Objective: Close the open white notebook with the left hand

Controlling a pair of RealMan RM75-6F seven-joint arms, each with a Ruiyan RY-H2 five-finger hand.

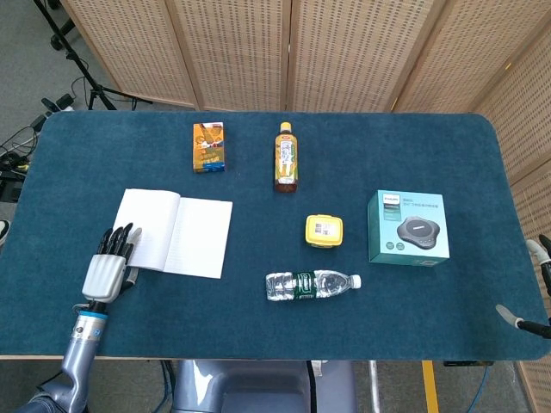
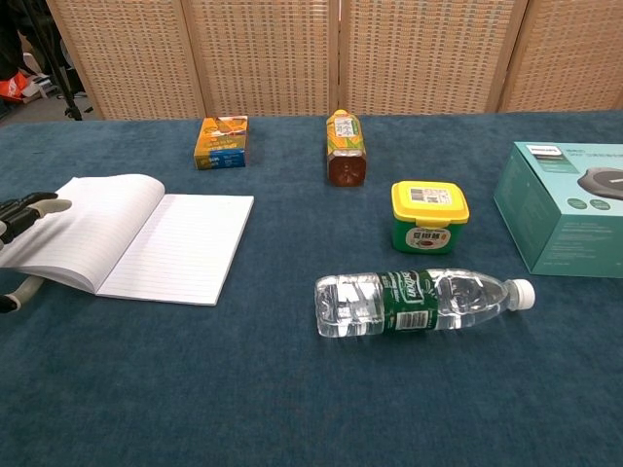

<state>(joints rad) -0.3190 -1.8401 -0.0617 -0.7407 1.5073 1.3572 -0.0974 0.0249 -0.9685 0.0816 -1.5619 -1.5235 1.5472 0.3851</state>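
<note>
Your left robot hand [image 1: 109, 266], fingers spread and holding nothing, touches the lower-left corner of the open white lined-paper notebook [image 1: 176, 233], left of frame centre. Risk: fingers catch few pages, notebook slides instead of folding.

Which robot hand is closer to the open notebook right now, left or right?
Left. The left robot hand is at the notebook, fingers on its left page edge. The right robot hand barely shows at the table's far right edge, beyond the teal box.
</note>
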